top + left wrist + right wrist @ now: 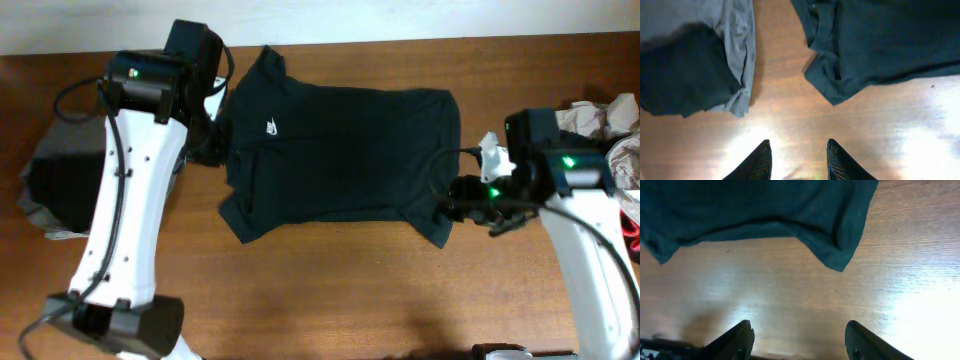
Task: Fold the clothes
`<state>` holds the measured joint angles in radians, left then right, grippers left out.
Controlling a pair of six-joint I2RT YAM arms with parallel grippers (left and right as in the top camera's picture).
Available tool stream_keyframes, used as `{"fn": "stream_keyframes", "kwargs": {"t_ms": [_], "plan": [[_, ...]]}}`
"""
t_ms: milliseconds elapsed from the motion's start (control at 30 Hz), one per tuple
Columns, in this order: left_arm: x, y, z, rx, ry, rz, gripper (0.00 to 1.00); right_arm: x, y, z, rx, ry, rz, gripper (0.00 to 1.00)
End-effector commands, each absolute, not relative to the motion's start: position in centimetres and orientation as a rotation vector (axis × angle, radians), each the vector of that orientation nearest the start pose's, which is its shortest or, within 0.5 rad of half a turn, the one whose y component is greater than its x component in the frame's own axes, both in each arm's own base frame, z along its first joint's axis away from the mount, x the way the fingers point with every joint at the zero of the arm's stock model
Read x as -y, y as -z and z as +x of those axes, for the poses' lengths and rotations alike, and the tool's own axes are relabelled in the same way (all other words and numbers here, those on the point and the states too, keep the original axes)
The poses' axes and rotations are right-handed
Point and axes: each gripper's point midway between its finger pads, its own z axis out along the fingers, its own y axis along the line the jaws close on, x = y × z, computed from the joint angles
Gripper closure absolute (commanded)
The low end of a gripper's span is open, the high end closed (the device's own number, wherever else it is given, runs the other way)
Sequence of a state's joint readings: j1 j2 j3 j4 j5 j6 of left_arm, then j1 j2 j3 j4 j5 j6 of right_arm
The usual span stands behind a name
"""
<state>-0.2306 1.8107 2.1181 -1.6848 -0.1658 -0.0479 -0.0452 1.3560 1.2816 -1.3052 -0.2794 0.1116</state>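
Observation:
A black T-shirt (pixel 340 150) with a small white chest logo (pixel 271 127) lies spread flat on the wooden table, collar to the left and hem to the right. My left gripper (pixel 205 148) is by the shirt's left sleeve. In the left wrist view the fingers (pixel 797 152) are open and empty above bare wood, with the sleeve (pixel 840 75) just ahead. My right gripper (pixel 450 200) is at the shirt's lower right hem corner. In the right wrist view the fingers (pixel 797 332) are wide open and empty, short of the corner (pixel 835 245).
A black and grey garment (pixel 50 180) lies at the table's left edge and shows in the left wrist view (pixel 690 65). Crumpled beige and grey clothes (pixel 600 115) sit at the far right, with a red-trimmed piece (pixel 632 235) below them.

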Motion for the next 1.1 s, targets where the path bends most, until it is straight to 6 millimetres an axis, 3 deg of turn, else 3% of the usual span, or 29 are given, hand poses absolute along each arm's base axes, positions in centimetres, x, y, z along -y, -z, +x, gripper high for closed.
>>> {"fn": "stream_keyframes", "kwargs": {"t_ms": [0, 33, 133, 200, 300, 467, 600, 833, 1067], "plan": [[3.4, -31.6, 30.5, -2.747, -0.202, 0.134, 0.62, -3.8, -20.4, 24.9, -2.822, -0.417, 0.118, 0.36], [2.1, -33.0, 29.2, -2.684, -0.235, 0.036, 0.56, -3.8, -21.5, 24.4, -2.775, -0.412, 0.108, 0.33], [1.4, -33.0, 28.7, -2.626, -0.213, -0.01, 0.46, -3.8, -22.4, 24.0, -2.739, -0.409, 0.103, 0.29], [1.5, -31.3, 29.1, -2.629, -0.186, -0.021, 0.41, -3.8, -22.3, 23.8, -2.744, -0.408, 0.105, 0.25], [2.1, -26.4, 30.2, -2.684, -0.138, -0.018, 0.36, -3.6, -21.2, 23.6, -2.783, -0.406, 0.163, 0.22], [4.2, -16.3, 30.8, -2.819, 0.046, 0.002, 0.34, -3.7, -17.3, 23.3, -2.906, -0.435, 0.359, 0.22], [5.4, -10.6, 30.3, -2.897, 0.16, 0.002, 0.31, -3.6, -13.2, 24.2, -2.964, -0.44, 0.442, 0.23], [5.5, -5.1, 29.9, -2.999, 0.155, 0.07, 0.3, -3.5, -6.8, 26.2, -3.016, -0.436, 0.419, 0.29], [6.8, -2.3, 30.1, -3.037, 0.261, 0.133, 0.3, -2.8, -2.4, 26.3, -3.022, -0.36, 0.268, 0.31]]}}
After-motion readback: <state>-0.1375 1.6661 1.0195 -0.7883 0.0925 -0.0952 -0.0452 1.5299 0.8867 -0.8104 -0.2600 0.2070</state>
